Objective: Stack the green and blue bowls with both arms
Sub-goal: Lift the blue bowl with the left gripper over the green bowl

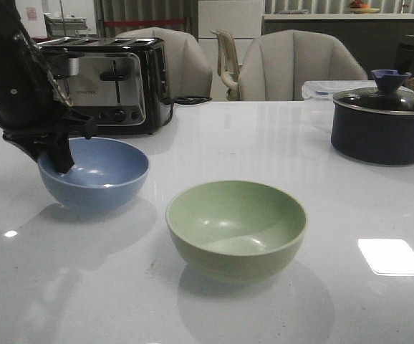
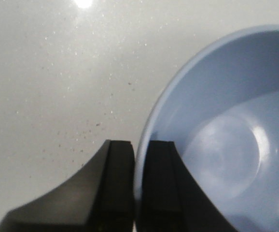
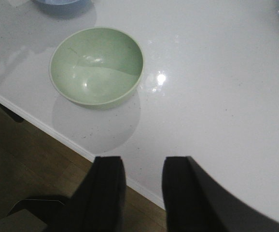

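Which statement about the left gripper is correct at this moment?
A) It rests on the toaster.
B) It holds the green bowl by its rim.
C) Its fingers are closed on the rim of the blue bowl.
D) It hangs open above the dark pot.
C: in the left wrist view the left gripper has one finger inside and one outside the rim of the blue bowl, pinching it; the green bowl stands untouched.

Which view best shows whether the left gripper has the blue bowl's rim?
Left wrist view: the left gripper pinches the blue bowl rim, one finger on each side. Front view shows the bowl whole, grip unclear. Right wrist view shows only its edge.
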